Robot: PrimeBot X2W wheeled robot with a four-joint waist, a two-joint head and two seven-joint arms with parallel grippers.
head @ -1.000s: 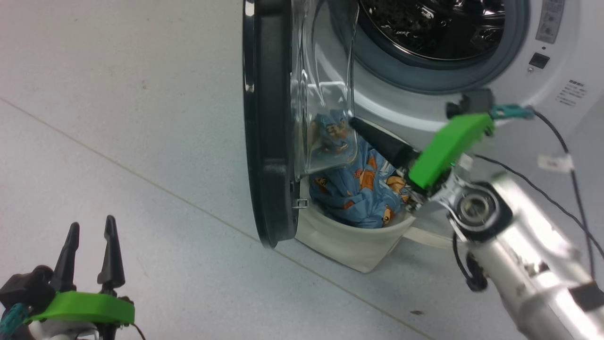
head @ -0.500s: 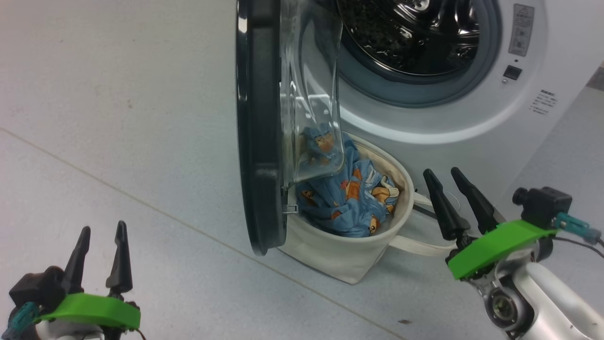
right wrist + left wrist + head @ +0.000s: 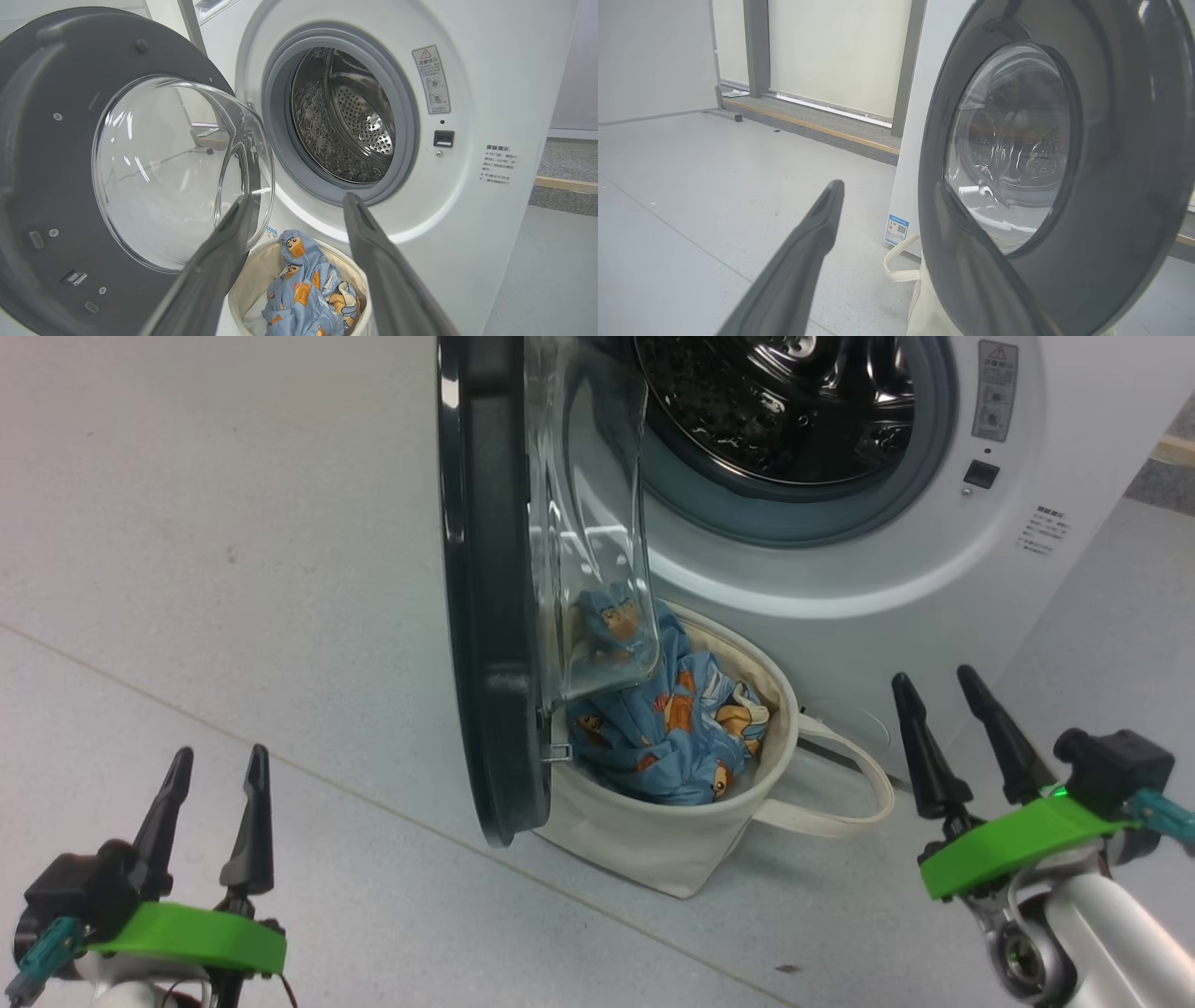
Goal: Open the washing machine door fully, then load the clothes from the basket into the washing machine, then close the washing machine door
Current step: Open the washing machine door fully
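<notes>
In the head view the washing machine door (image 3: 485,616) stands swung out, its glass bowl overhanging the basket (image 3: 653,845), where the clothes (image 3: 677,728) lie bunched. The left gripper (image 3: 220,751) and right gripper (image 3: 934,674) are both spread wide and empty. In the left wrist view the door's outer face is seen close ahead. In the right wrist view the clothes are framed between the fingers, so a descent clear of the glass, with a deep pinch, is advised.
</notes>
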